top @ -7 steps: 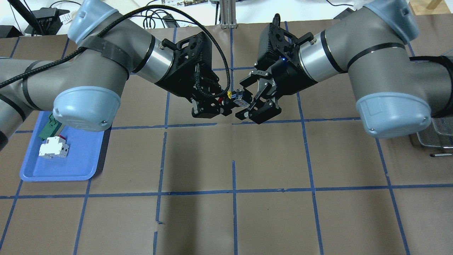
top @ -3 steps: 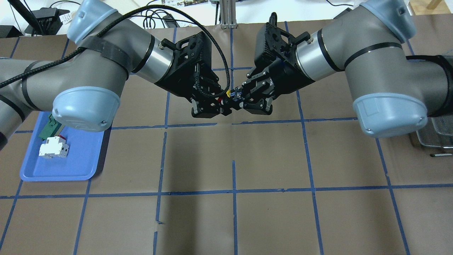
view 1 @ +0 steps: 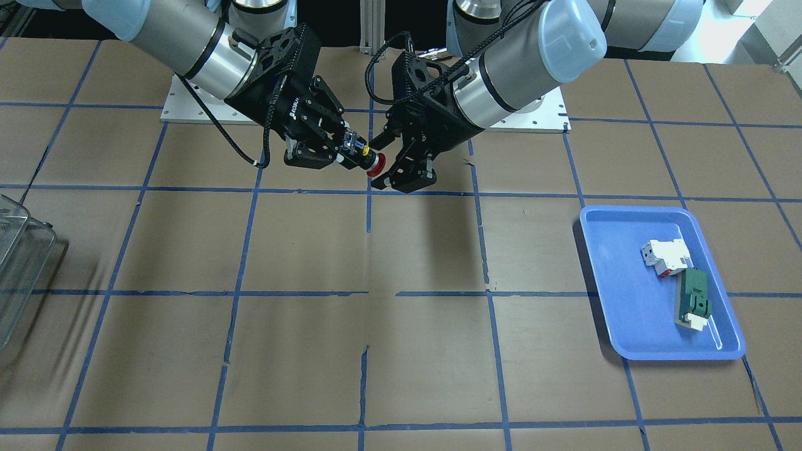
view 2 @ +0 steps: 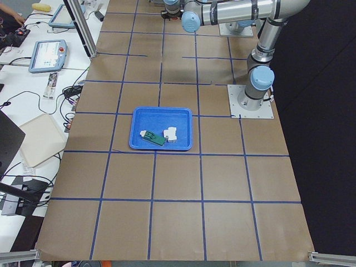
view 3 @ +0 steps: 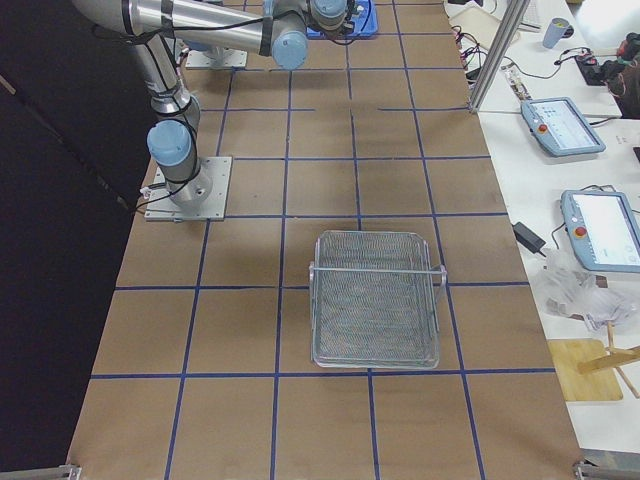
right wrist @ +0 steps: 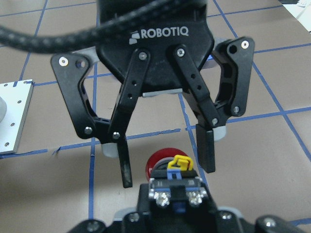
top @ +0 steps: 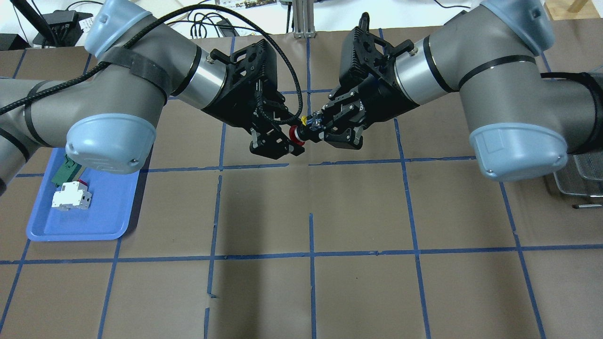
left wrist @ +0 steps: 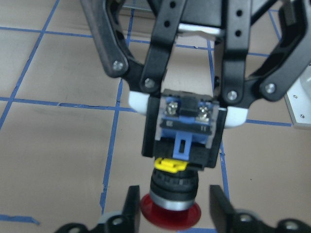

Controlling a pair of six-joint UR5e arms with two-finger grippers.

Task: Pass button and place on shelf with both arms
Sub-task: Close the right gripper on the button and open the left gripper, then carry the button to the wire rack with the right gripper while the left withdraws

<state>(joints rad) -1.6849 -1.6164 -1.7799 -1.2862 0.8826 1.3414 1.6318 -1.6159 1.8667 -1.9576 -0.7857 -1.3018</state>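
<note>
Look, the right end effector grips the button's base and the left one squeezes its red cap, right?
No: the left end effector is open, fingers clear of the red cap, as the right wrist view shows. The right end effector does grip the button by its base.

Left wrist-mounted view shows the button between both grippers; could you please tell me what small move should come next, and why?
Probably the left gripper should back straight away from the button. The right gripper is shut on its blue-grey base, while the left fingers stand open either side of the red cap.
</note>
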